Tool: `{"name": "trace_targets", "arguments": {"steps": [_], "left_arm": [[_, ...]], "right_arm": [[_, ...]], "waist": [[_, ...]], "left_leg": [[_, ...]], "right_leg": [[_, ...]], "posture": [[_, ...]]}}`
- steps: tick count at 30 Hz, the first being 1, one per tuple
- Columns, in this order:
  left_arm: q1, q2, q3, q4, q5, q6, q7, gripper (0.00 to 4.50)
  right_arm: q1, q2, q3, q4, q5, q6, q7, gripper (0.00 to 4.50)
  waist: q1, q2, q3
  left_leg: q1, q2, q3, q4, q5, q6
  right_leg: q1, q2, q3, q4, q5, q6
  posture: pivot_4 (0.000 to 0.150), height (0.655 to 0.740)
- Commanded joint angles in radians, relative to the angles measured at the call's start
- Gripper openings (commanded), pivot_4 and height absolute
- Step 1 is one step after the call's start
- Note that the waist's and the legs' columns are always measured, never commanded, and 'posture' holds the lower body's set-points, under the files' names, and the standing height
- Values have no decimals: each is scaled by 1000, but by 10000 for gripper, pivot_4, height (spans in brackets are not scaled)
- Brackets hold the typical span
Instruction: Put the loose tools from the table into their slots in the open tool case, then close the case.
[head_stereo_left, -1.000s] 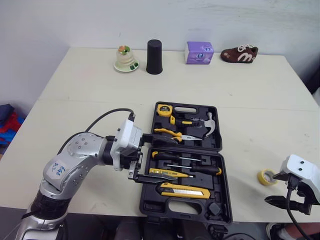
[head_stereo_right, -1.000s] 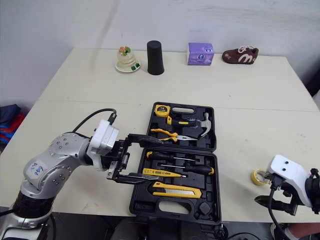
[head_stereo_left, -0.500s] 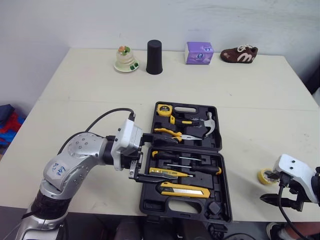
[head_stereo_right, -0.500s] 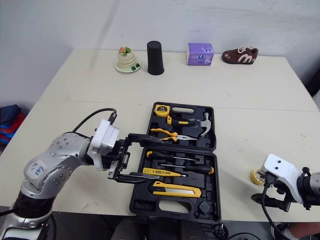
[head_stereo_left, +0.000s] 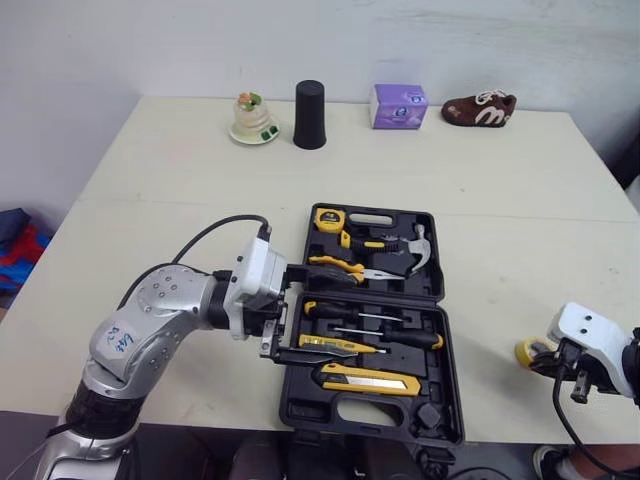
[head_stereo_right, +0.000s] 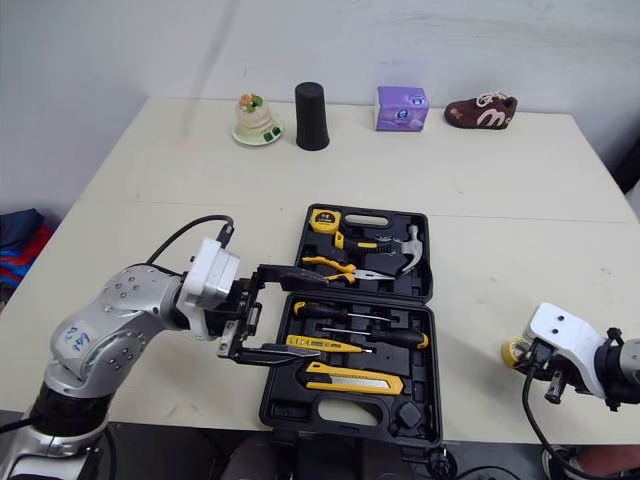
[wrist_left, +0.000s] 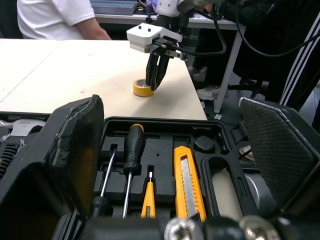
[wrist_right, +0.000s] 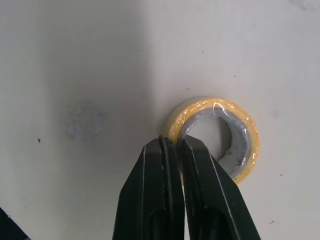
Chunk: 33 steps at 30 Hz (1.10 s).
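Observation:
The open black tool case lies mid-table, holding a tape measure, pliers, a hammer, screwdrivers and a yellow utility knife. My left gripper hangs open at the case's left edge, with nothing between its fingers. A yellow tape roll lies on the table right of the case, near the front edge. My right gripper points down at it and is shut on the roll's rim, one finger outside the ring and one in the hole.
Along the table's far edge stand a cake-like item on a plate, a black cup, a purple box and a brown shoe-shaped item. In the left wrist view, a person in a white shirt sits beyond the table.
My right gripper moved slightly down and across at the tape roll and shut on the rim. The left gripper stayed put, open.

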<state>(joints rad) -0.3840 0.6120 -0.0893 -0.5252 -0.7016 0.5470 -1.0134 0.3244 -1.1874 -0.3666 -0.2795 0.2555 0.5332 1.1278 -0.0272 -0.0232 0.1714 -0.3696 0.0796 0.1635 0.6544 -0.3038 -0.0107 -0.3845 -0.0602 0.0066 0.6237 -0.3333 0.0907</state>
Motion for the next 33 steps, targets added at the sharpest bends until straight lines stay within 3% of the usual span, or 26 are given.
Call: {"name": "trace_targets", "arguments": {"steps": [1,5,12,16,20,33], "left_arm": [[-1,13,10,-20,-5,-27,-28,45000],[2,18,22,1,6,-73,-67,45000],[30,36,29,17,14,-124,-103,45000],[78,69,24,26,43,-174,-166,45000],[130,94,31,58,78,-267,-241,45000],[164,98,10,63,96,-273,-236,45000]], "right_arm": [[-50,-24,-60,-98,59,-17,63,499],[-179,-36,-16,-275,235,100,104,499],[-265,-5,200,-578,397,241,26,499],[-212,-51,316,-636,313,213,22,499],[-181,-105,334,-627,258,185,31,499],[-162,-149,376,-544,140,128,28,499]], "waist": [[-3,0,0],[-5,1,1],[2,1,1],[1,1,1],[0,1,1],[-1,-1,0]], "left_leg": [[0,0,1,0,0,0],[1,1,2,1,1,-1],[-2,2,-3,-2,2,-2],[-6,2,-1,-1,1,-1],[-6,2,1,0,0,1],[-5,3,1,2,0,3]], "right_leg": [[0,0,0,1,0,0],[-2,1,2,4,0,0],[-4,-1,0,4,-1,-2],[-7,-2,0,3,-1,-1],[-8,-3,0,3,-1,-2],[-7,-3,0,4,0,-2]], "posture": [[1500,7400],[1500,7400],[1500,7400],[1500,7400],[1500,7400],[1500,7400]]}}
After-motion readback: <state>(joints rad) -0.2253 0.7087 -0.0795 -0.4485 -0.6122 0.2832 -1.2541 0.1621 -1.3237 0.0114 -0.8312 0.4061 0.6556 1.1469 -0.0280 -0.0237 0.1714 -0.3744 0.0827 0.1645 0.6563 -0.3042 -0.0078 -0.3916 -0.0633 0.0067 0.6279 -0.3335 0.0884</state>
